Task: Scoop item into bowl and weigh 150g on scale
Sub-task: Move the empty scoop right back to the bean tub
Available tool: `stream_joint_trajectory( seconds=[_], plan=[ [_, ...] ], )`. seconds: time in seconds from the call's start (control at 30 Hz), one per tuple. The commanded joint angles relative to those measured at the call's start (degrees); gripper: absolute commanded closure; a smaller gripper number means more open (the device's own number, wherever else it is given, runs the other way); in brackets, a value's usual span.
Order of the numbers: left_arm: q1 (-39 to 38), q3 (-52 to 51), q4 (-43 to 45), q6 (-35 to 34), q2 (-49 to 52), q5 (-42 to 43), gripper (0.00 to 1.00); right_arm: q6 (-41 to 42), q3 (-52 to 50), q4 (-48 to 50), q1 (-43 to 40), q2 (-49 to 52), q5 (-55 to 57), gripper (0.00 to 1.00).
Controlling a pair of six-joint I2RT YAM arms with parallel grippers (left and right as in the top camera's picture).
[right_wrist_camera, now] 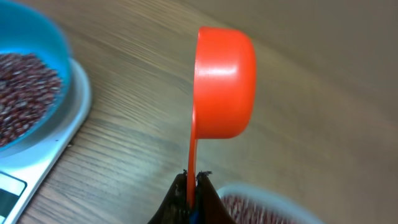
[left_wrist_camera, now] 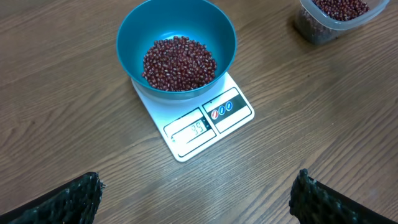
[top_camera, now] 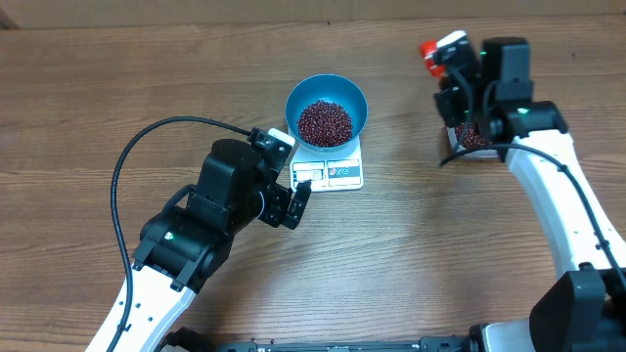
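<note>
well, the blue bowl stands on top of the white scale and covers its back part; only the front strip of the scale, with the grey display and the label, is free. inside the bowl lies a heap of dark red-brown beans, which fills the bottom and does not reach the rim. the digits on the display are too blurred to read for sure.

the left tool hangs over the counter just in front of the scale. it is released, its two black fingers spread wide with nothing between them. in the overhead view one finger appears over the front edge of the scale.

the right tool is well apart from the scale, on its right side, and it is clenched on the thin handle of an orange scoop. the scoop is raised with its cup turned on the side, so i cannot tell if beans are in it. under it, also right of the scale, stands a clear plastic tub with more beans inside.
</note>
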Motion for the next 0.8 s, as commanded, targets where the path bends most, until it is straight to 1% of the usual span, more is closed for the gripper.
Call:
stream_joint_trajectory(
  seconds=[0.0, 0.1, 0.23, 0.3, 0.4, 0.77],
  plan=[
    [0.3, -0.1, 0.2, -0.5, 0.2, 0.8, 0.01, 13.0, 0.9, -2.4, -4.8, -1.1, -0.2, 0.96],
    [0.3, -0.1, 0.2, -0.5, 0.2, 0.8, 0.0, 13.1, 0.9, -6.4, -8.3, -1.1, -3.6, 0.96],
    [0.3, -0.1, 0.2, -0.5, 0.2, 0.8, 0.0, 13.1, 0.9, -11.6, -10.6, -1.1, -3.7, 0.96],
    [0.3, -0.1, 0.2, -0.5, 0.2, 0.8, 0.0, 13.0, 0.9, -15.7, -11.7, -1.1, -3.6, 0.96],
    [0.3, -0.1, 0.2, -0.5, 0.2, 0.8, 0.01, 13.0, 0.3, -17.6, -12.5, -0.9, -3.4, 0.96],
    [0.3, -0.1, 0.2, -0.5, 0.2, 0.8, 0.0, 13.0, -1.6, -19.7, -13.2, 1.9, -0.6, 0.96]
  ],
)
